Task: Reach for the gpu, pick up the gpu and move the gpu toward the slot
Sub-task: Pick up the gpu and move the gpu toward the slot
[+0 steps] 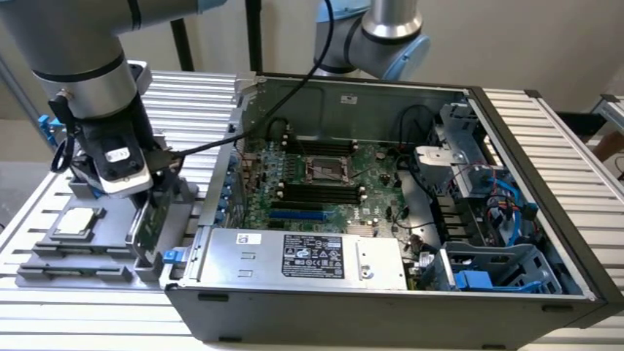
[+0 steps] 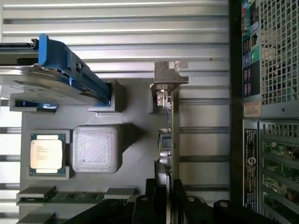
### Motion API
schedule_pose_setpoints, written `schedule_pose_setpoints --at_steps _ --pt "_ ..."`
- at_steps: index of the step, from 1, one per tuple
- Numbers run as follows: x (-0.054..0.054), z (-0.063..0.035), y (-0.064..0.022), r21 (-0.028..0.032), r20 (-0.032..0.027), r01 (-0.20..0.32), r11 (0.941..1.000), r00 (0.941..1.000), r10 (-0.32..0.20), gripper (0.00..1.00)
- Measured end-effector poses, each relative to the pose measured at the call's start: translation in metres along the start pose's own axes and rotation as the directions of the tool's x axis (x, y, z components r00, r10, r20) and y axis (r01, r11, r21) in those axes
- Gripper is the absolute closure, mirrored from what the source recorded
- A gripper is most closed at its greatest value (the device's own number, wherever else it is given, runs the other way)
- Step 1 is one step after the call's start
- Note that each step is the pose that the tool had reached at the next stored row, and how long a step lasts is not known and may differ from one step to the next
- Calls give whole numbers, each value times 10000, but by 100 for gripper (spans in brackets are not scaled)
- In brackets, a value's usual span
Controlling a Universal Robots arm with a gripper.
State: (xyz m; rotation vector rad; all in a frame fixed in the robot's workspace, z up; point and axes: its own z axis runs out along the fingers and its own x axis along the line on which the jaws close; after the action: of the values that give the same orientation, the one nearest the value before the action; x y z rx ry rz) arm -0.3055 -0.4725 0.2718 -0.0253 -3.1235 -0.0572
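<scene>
Gpu on edge between closed fingers

The gpu stands upright on its long edge in the grey holder, still seated. The fingers are closed on the card, one on each side of its top edge. The card's silver bracket is at the end away from the fingers. On one side of them lie a square chip and a blue-railed hard drive, and on the other is the open computer case. All of it rests on the ribbed desk.

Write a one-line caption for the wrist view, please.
End effector at the edge-on gpu standing in its grey fixture, computer case alongside.
</scene>
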Motion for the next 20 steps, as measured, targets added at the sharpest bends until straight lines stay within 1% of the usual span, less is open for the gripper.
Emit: schedule_pose_setpoints --at_steps 8,11,15,17,20 --pt "-19 -353 12 -1 -46 0 10000 10000 0 74" --pt "-43 -488 16 1 -84 -2 10000 10000 2 74" --pt "-97 -673 21 3 -154 -4 10000 9999 4 74" --pt "-133 -762 23 3 -182 -4 10000 9998 4 74" --pt "-216 -902 26 2 -233 -4 10000 9997 4 74"
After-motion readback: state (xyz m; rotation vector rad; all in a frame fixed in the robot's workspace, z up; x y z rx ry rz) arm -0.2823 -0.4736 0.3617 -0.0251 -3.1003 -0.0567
